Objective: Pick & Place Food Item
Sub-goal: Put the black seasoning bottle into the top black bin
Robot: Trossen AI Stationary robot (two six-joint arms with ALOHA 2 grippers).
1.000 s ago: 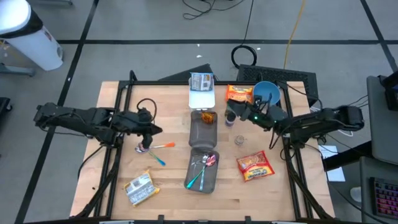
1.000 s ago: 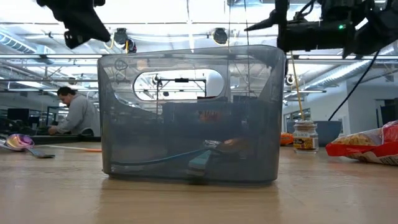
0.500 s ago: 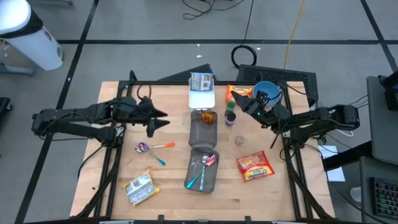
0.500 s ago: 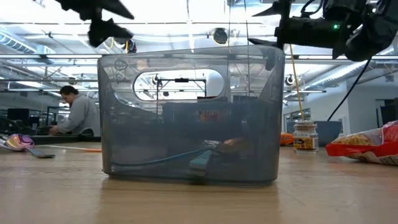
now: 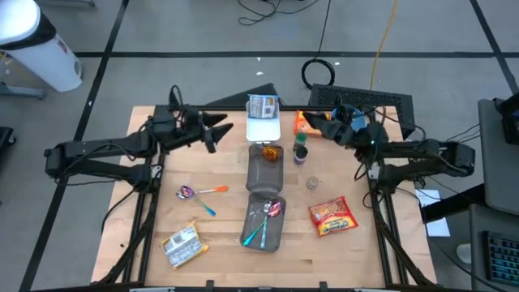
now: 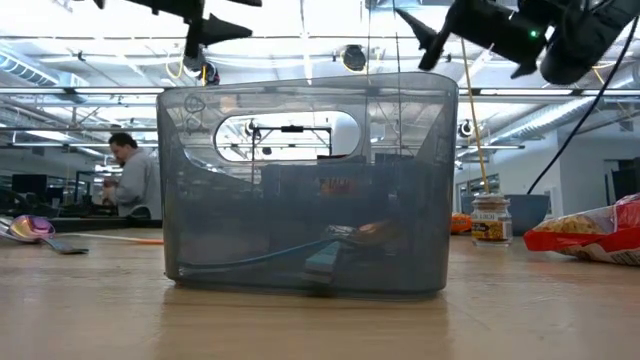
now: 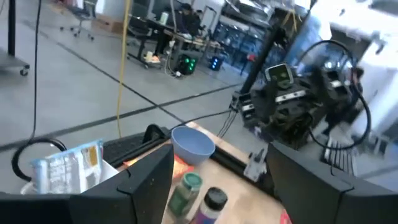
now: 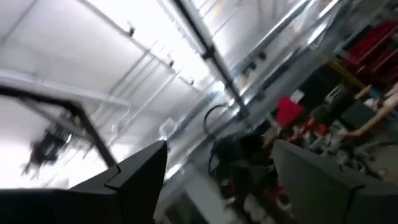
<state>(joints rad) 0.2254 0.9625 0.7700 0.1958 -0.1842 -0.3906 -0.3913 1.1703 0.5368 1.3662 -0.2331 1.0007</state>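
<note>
From my remote station I see both arms raised over the far half of the table, neither holding anything. The left gripper (image 5: 217, 130) hangs with its fingers spread apart, aimed toward the white tray (image 5: 263, 128) that carries a silver food packet (image 5: 262, 105); the right gripper (image 5: 315, 126) hovers over the orange snack bag (image 5: 311, 122), fingers likewise apart and empty. Which food item the task means I cannot tell. My guess is the orange bag, since it lies directly beneath the right fingers, its long axis running across the table, and the right arm is plainly the nearer one. Crowding it are the blue bowl (image 5: 347, 120) just beside it and two small jars (image 5: 300, 152) close by on the near side, which could catch a descending finger. Farther toward me sit the grey bins (image 5: 264, 195) holding cutlery, a red snack bag (image 5: 332, 216), a second foil packet (image 5: 181, 246) and loose spoons (image 5: 195, 193), all well apart from either gripper.
</note>
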